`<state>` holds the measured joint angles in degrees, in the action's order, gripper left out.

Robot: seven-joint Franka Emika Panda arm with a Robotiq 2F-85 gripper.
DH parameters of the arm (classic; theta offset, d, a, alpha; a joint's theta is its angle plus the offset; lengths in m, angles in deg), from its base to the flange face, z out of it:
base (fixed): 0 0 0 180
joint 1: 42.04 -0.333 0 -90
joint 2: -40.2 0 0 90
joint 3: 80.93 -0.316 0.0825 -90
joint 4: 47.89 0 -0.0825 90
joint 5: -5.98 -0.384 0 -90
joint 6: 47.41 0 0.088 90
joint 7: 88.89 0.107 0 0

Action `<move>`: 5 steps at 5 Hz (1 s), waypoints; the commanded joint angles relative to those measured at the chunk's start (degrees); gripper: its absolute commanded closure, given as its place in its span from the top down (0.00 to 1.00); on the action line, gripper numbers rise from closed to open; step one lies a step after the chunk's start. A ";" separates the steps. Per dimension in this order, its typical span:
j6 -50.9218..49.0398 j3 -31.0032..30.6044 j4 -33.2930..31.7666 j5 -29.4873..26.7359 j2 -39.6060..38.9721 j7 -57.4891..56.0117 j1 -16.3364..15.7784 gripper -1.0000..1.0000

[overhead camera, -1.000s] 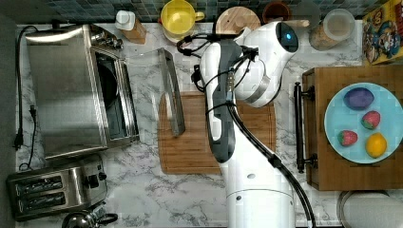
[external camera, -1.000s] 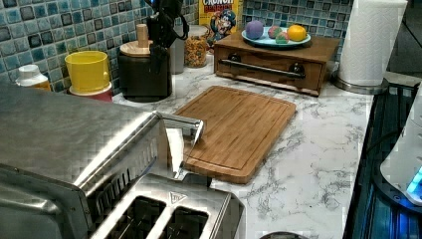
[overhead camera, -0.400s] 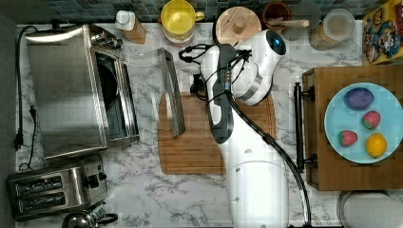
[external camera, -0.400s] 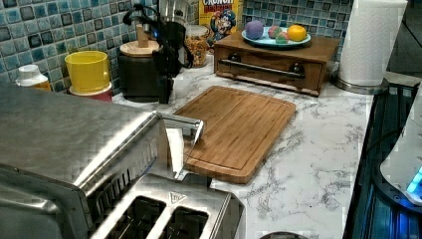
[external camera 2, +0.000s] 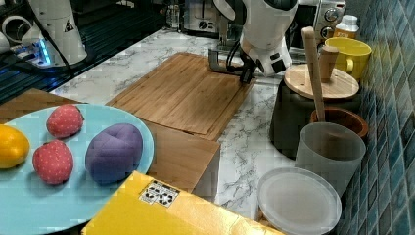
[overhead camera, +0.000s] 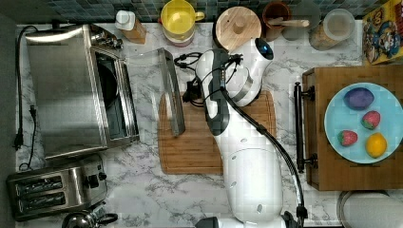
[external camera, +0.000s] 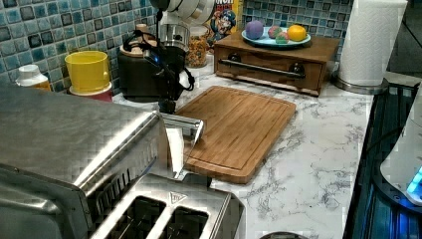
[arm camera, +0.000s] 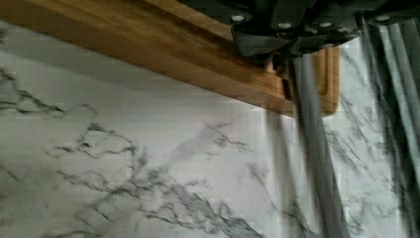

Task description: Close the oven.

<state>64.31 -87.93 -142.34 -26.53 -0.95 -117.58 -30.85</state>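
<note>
Beside the oven [overhead camera: 71, 90] door's handle edge, over bare marble, hangs the tool [external camera: 167, 105], gripper closed.

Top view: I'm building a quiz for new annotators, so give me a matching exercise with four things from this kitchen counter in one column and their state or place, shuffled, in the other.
Things:
1. oven
2. cutting board
3. blue plate
4. yellow mug

States or places:
A. holds two strawberries, a lemon and a purple fruit
B. door folded down open, dark interior showing
C. stands by the tiled wall, beside the wooden lid
D. lies flat under the edge of the open door

Pairs: 1-B, 2-D, 3-A, 4-C
</note>
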 commanded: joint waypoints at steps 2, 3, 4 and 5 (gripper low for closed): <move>-3.15 -3.80 10.87 -1.25 1.69 1.35 -1.65 0.00; -6.20 -3.42 11.12 1.18 1.07 1.91 -4.18 0.00; -5.16 -2.65 8.82 3.79 1.49 3.32 -6.37 0.00; -1.46 -1.01 5.23 5.00 3.67 3.99 -8.43 0.00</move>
<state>60.31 -88.28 -137.58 -24.32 0.67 -117.47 -34.15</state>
